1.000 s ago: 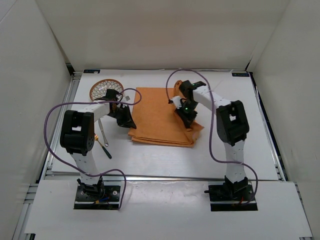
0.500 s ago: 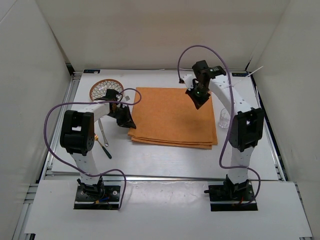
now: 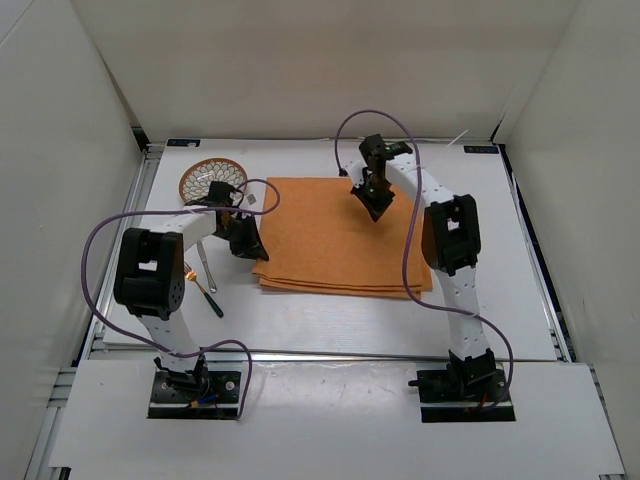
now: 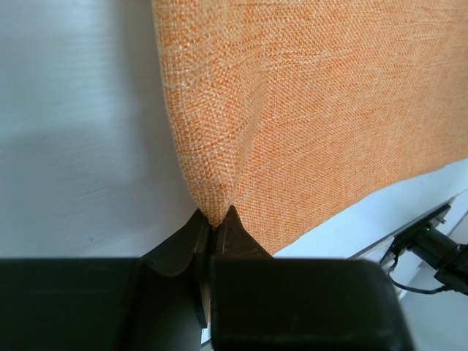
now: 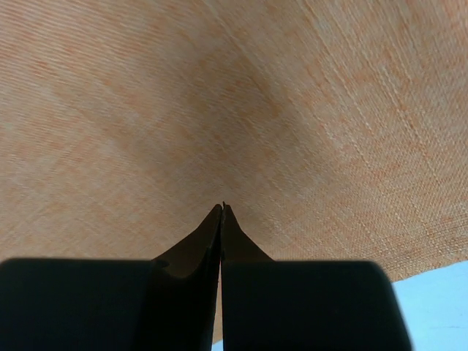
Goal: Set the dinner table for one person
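Table: white, walled, spread under everything; placemat, orange cloth, lies flat about its middle; the mat's near edge shows stacked layers.

Left gripper at the placemat's left edge, near corner; in the wrist view the left gripper is clenched on the hem, and the placemat puckers up into the tips; bare table beside the mat there.

Right gripper over the placemat's far half, right of its centre line; in its wrist view the right gripper has its jaws pressed together, tips at the weave of the placemat; cannot tell if any cloth is nipped; a sliver of table past the mat's edge.

Plate, patterned, off the placemat's far-left corner, partly under the left arm; silver utensil left of the placemat, apart from it; dark-handled utensil just nearer, also left of the mat.
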`<state>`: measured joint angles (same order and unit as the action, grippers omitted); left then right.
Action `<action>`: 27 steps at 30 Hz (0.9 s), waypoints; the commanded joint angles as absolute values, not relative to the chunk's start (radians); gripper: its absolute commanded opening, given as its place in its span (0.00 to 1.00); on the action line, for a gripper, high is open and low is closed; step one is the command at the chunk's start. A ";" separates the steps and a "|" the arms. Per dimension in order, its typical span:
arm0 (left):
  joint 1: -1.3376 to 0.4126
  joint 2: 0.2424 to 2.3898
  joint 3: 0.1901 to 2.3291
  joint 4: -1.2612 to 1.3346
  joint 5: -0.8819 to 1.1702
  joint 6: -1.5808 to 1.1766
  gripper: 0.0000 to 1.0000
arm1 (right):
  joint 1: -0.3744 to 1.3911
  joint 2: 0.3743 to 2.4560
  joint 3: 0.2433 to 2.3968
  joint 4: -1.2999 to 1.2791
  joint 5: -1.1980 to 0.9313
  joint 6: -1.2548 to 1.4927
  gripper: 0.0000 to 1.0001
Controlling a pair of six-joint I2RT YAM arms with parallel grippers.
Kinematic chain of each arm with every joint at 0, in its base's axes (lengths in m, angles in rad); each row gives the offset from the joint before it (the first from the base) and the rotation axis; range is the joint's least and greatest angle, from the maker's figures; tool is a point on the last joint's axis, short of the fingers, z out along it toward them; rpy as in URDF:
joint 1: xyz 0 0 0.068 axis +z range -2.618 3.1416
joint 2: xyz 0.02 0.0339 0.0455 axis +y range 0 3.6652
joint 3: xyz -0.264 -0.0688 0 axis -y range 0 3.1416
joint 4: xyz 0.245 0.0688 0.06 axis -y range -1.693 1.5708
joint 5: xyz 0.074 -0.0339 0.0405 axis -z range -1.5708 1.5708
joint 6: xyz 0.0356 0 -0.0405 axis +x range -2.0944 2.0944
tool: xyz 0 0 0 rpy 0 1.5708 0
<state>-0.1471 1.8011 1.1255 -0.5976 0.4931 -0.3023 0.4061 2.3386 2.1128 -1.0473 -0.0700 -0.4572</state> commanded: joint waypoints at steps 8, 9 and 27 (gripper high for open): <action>-0.143 1.709 1.072 -0.603 0.422 -0.342 0.10 | 0.365 2.295 2.161 -1.002 -0.035 -0.456 0.00; -0.143 1.709 1.072 -0.603 0.436 -0.342 0.10 | 0.365 2.295 2.161 -1.002 -0.035 -0.456 0.00; -0.153 1.707 1.044 -0.565 0.394 -0.347 0.10 | 0.365 2.304 2.200 -0.983 0.017 -0.465 0.00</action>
